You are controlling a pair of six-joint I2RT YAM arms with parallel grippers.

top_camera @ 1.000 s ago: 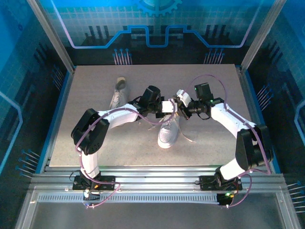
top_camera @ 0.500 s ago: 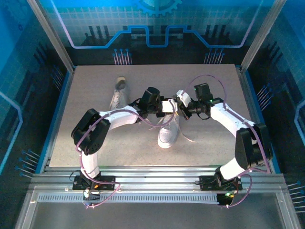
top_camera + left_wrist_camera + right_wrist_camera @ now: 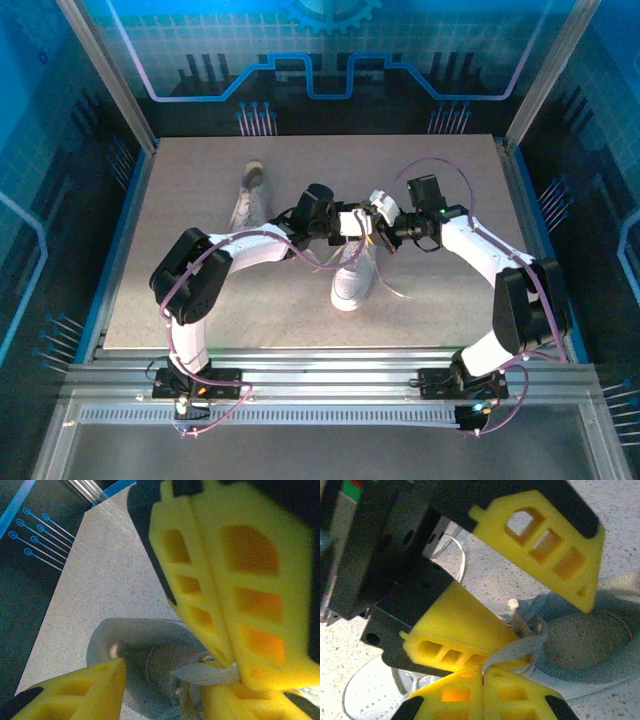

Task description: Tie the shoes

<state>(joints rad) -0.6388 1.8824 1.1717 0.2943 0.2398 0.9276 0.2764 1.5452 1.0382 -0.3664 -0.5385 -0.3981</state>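
step: likely knotting white low-top sneaker (image 3: 352,280) nearer table (image 3: 450,295) front edge | right gripper (image 3: 482,676) clamped on thin white lace (image 3: 516,651) | left gripper (image 3: 357,222) jaws parted, empty | next: left probably must catch loose strand

Both arms reach inward, left claw (image 3: 167,680) parted, right claw (image 3: 483,672) clamped shut.

The left gripper (image 3: 357,222) is opening: its jaws, closer together a second ago, now stand apart, one yellow finger (image 3: 540,527) above the white lace (image 3: 517,650) and the other below it. In the top view its black wrist (image 3: 316,208) has stayed in place, and the white forearm (image 3: 255,245) behind it lies as before over the tabletop (image 3: 237,321). The right gripper (image 3: 482,680) has closed its last sliver.
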